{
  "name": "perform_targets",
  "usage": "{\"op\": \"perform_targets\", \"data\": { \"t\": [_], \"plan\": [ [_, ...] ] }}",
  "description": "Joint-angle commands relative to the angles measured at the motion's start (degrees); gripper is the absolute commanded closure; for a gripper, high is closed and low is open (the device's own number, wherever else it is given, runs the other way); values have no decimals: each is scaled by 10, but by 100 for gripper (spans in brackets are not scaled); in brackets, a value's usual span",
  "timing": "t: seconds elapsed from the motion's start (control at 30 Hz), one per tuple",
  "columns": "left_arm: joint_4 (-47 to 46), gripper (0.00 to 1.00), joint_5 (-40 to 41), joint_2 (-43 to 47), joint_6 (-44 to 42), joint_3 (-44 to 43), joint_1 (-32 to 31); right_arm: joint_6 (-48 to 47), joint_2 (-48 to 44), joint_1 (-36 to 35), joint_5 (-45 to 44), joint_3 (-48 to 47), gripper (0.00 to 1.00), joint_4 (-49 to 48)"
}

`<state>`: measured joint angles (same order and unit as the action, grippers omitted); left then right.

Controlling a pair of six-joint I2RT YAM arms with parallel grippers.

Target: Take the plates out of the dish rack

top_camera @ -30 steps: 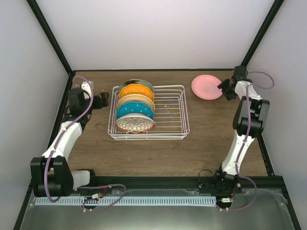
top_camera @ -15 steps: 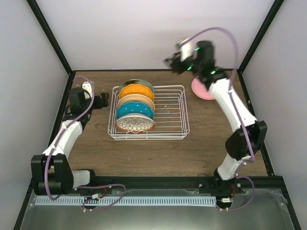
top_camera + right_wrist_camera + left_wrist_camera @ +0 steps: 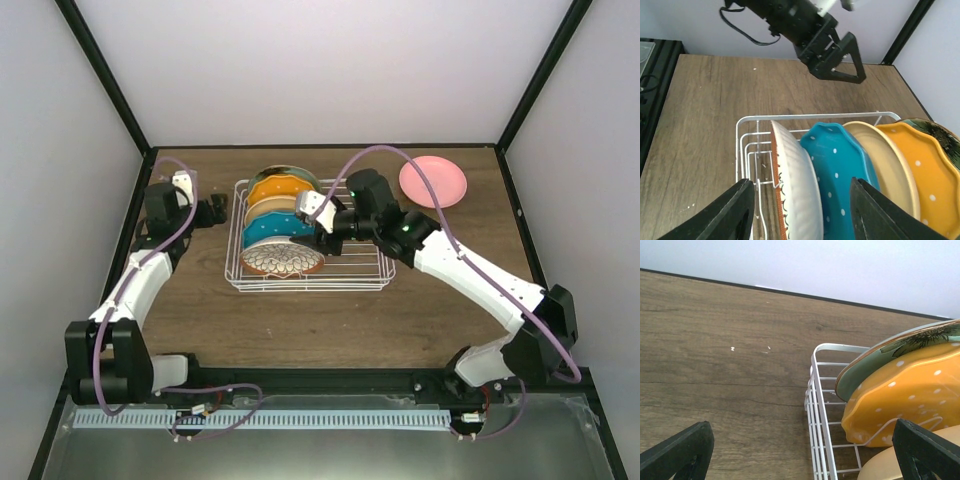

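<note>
The white wire dish rack (image 3: 365, 262) holds several upright plates: brown-floral white (image 3: 283, 260), dotted teal (image 3: 280, 230), pale yellow (image 3: 270, 211), dotted orange (image 3: 282, 190), sage green (image 3: 296, 173). The pink plate (image 3: 433, 181) lies flat on the table at the back right. My right gripper (image 3: 322, 232) is open over the rack; in its wrist view its jaws straddle the floral plate (image 3: 799, 185) and the teal plate (image 3: 840, 175). My left gripper (image 3: 222, 209) is open and empty just left of the rack; its view shows the rack rim (image 3: 819, 405), the orange plate (image 3: 905, 400) and the green plate (image 3: 875, 365).
Brown wooden table inside a frame of black posts with white walls. The rack's right half (image 3: 360, 235) holds no plates. The left arm (image 3: 805, 27) shows in the right wrist view beyond the rack.
My right arm has swung from the pink plate at the back right, over the rack, up above the front plates. The left arm has not moved.
</note>
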<state>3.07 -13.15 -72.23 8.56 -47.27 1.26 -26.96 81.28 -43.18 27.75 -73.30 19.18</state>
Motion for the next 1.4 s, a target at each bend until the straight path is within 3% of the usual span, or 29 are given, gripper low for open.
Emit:
{"op": "perform_targets", "data": {
  "t": [0.0, 0.3, 0.57, 0.8, 1.07, 1.37],
  "plan": [
    [-7, 0, -4, -17, -16, -12, 3, -47, -5, -18, -19, 14, 48, 6],
    [-11, 0, -6, -19, -14, -14, 3, -76, 51, -38, -62, 34, 58, -32],
    [-12, 0, -8, -17, -12, -12, 3, -114, 104, -42, -77, 26, 59, -45],
    [-14, 0, -7, -17, -12, -12, 3, -141, 122, -64, -136, 50, 79, -74],
    [-10, 0, -8, -12, -14, -9, 3, -163, 87, -86, -199, 84, 98, -113],
    [-13, 0, -14, -12, -10, -6, 3, -203, 4, -108, -284, 70, 99, -157]
  ]
}}
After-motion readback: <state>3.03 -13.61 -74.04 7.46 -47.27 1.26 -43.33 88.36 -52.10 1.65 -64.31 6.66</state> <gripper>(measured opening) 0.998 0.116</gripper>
